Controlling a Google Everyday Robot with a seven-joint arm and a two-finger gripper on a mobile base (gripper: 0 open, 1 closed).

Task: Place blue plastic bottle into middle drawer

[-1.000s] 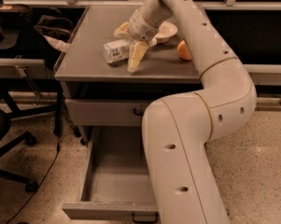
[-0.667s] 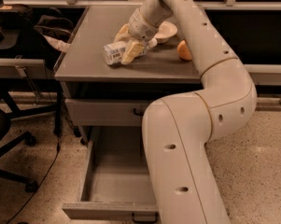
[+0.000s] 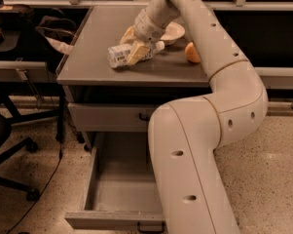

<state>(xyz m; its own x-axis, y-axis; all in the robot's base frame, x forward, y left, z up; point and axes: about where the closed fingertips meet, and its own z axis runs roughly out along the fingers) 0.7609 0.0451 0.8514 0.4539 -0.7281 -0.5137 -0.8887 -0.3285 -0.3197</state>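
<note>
Blue plastic bottle [image 3: 118, 56] now snug between fingers [image 3: 136, 53]

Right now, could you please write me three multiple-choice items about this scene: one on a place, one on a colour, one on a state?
1. Where is the blue plastic bottle?
A. On the floor
B. Lying on the cabinet top, at the end effector
C. Upright on the office chair

2. What colour is the round fruit near the bowl?
A. Orange
B. Green
C. Purple

3. In what state is the middle drawer?
A. Pushed shut
B. Pulled open
C. Taken out and set on the cabinet

Answers:
1. B, because the bottle lies on its side on the grey top with the end effector right on it.
2. A, because the fruit is plainly orange.
3. B, because the drawer stands far out of the cabinet and its grey inside shows.
</note>
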